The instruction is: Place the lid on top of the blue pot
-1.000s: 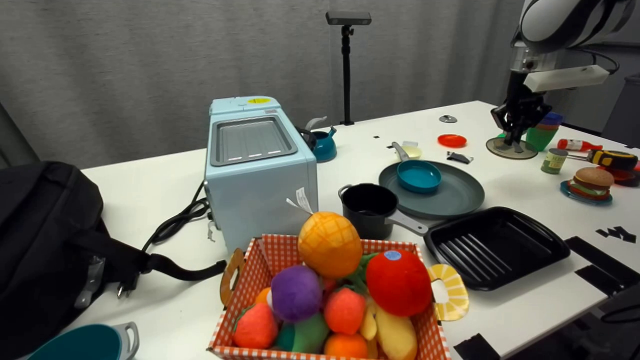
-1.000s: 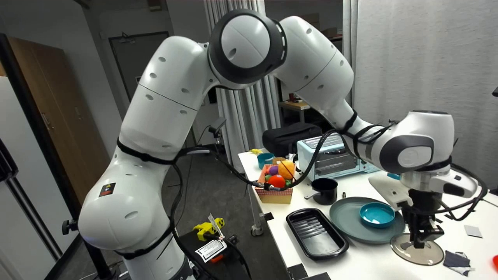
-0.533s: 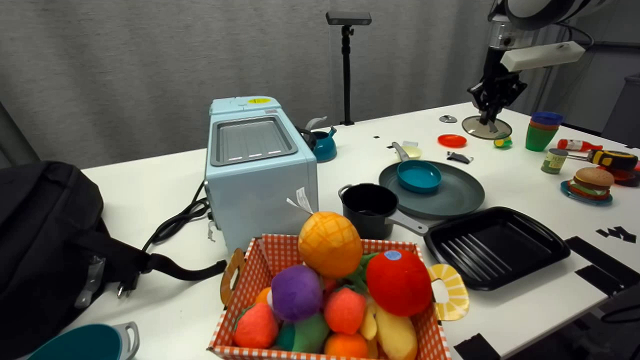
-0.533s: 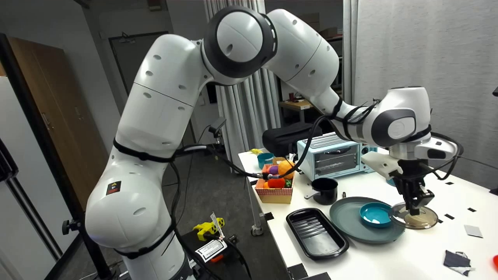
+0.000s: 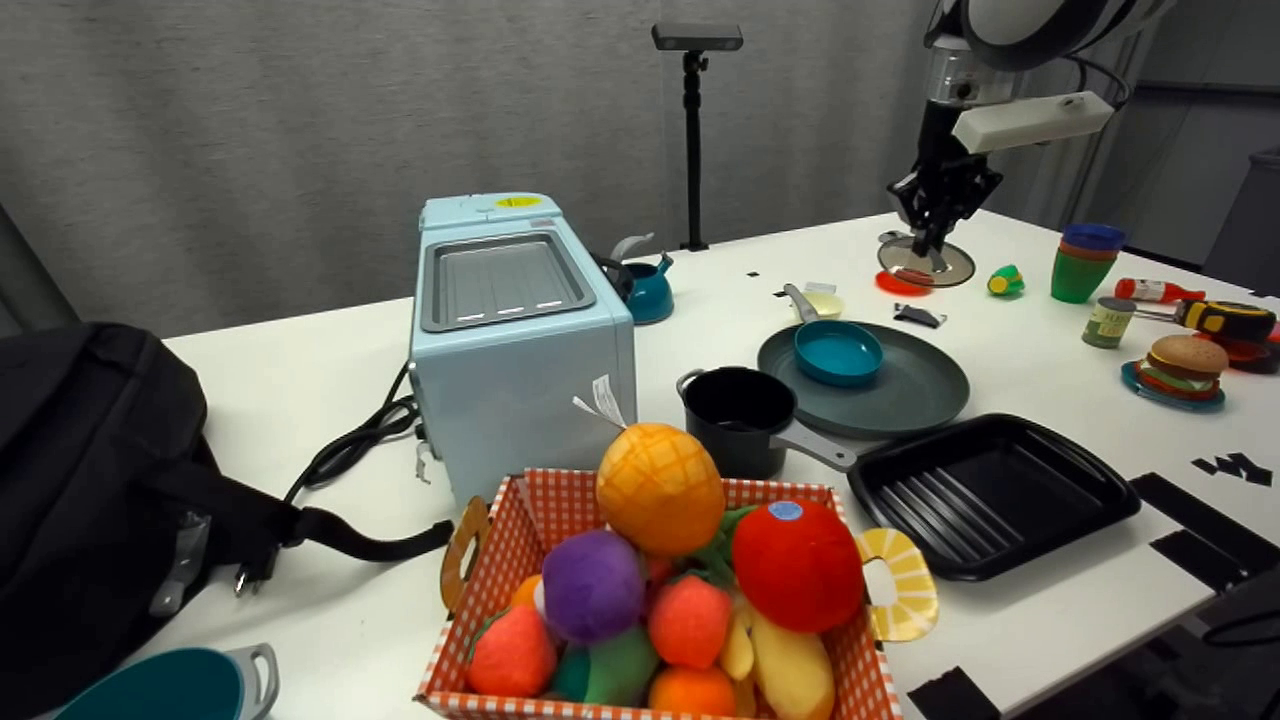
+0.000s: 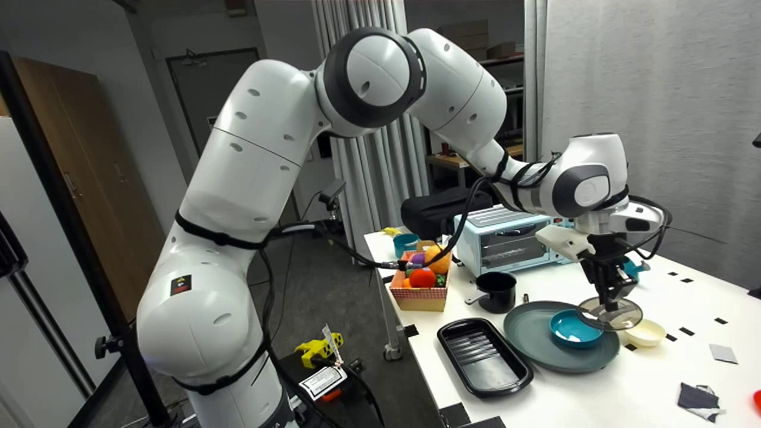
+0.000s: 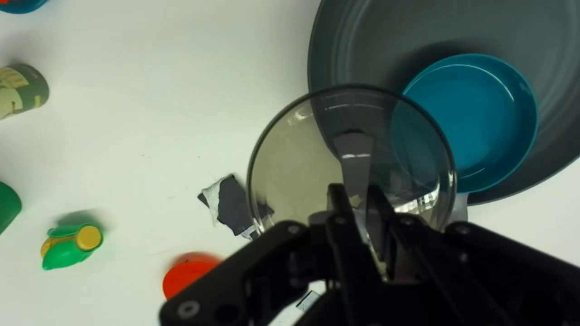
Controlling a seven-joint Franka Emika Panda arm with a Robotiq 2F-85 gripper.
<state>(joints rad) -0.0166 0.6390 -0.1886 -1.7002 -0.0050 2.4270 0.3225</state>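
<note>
The lid is a see-through round glass disc with a dark rim and a grey upright handle. It shows in both exterior views and in the wrist view. My gripper is shut on its handle and holds the lid level above the table; the gripper also shows in both exterior views. The blue pot, shallow and teal with a grey handle, sits on the large dark grey plate in both exterior views. In the wrist view the lid covers the left edge of the blue pot.
The dark grey plate lies under the blue pot. A black cup and a black ribbed tray stand beside it. A pale yellow bowl is near the lid. A red plate and stacked cups are also there.
My gripper has lifted the lid off the table and carried it leftward in both exterior views, closer to the blue pot. The pot and the plate have not moved.
</note>
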